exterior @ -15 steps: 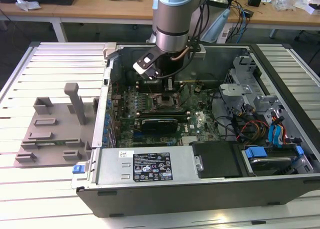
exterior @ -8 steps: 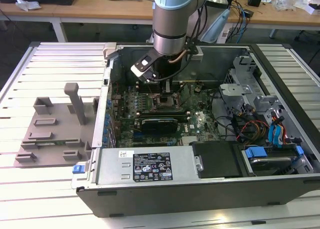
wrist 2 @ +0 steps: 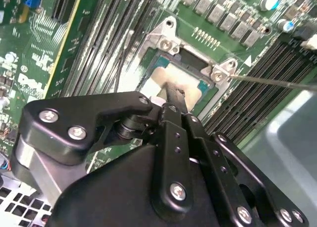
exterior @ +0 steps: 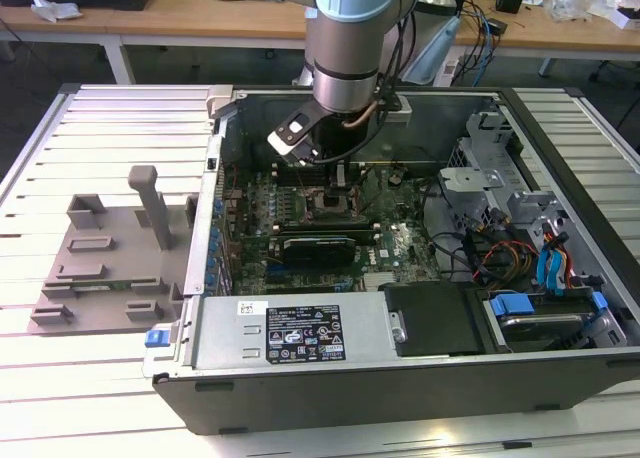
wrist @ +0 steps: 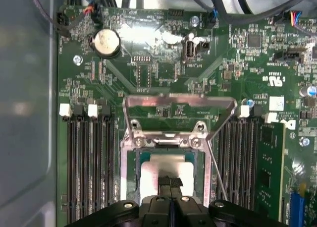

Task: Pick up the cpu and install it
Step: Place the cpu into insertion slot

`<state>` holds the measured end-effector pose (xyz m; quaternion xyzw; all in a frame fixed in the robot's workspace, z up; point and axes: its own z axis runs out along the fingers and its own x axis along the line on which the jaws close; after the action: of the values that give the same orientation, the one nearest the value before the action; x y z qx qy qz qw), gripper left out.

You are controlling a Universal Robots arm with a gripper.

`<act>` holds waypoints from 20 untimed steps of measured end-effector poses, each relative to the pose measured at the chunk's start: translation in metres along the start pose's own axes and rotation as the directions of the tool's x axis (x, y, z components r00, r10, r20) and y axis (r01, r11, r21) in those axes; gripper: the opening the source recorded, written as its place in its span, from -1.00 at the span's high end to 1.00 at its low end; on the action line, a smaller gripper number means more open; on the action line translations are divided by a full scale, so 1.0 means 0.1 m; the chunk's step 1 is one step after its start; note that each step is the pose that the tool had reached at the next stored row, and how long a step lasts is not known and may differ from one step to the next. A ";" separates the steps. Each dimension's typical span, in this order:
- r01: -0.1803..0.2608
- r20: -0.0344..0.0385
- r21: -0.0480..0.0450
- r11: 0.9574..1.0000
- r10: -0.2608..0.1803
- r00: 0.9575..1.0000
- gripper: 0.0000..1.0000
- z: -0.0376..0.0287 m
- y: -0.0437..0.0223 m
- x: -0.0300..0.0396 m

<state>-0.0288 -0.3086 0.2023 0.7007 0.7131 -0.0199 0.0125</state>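
The cpu (wrist: 152,171) lies in the open socket (wrist: 126,162) beneath the gripper (wrist: 171,180).

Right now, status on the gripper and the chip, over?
Gripper low over the socket, tip at the chip. Chip lying in the socket, metal frame swung open. Nothing else over the chip.

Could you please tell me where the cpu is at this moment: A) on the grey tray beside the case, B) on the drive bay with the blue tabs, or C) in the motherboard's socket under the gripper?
C: in the first wrist view the cpu lies within the socket, right beneath the gripper.
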 end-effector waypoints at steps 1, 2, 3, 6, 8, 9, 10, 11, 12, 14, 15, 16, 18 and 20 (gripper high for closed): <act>0.000 0.000 0.000 1.000 0.000 1.000 0.79 -0.001 0.013 0.003; 0.000 -0.002 -0.001 1.000 0.000 1.000 0.79 -0.013 0.023 0.007; 0.000 -0.004 -0.003 1.000 0.000 1.000 0.79 -0.029 0.026 0.010; 0.000 -0.003 -0.001 1.000 0.000 1.000 0.79 -0.198 0.025 0.001; 0.000 -0.003 -0.001 1.000 0.000 1.000 0.79 -0.260 0.025 -0.002; 0.000 -0.003 -0.001 1.000 0.000 1.000 0.79 -0.287 0.024 -0.003; 0.000 -0.003 -0.001 1.000 0.000 1.000 0.79 -0.313 0.024 -0.005; 0.000 -0.003 -0.001 1.000 0.000 1.000 0.79 -0.347 0.024 -0.006; 0.000 -0.003 -0.001 1.000 0.000 1.000 0.79 -0.375 0.023 -0.007; 0.000 -0.003 -0.001 1.000 0.000 1.000 0.79 -0.399 0.023 -0.008; 0.000 -0.003 -0.001 1.000 0.000 1.000 0.79 -0.405 0.023 -0.009; 0.000 -0.003 -0.001 1.000 0.000 1.000 0.79 -0.427 0.023 -0.010; 0.000 -0.003 -0.001 1.000 0.000 1.000 0.79 -0.475 0.022 -0.012; 0.000 -0.003 -0.001 1.000 0.000 1.000 0.79 -0.531 0.022 -0.014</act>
<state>-0.0261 -0.3076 0.2554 0.7008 0.7131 -0.0185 0.0121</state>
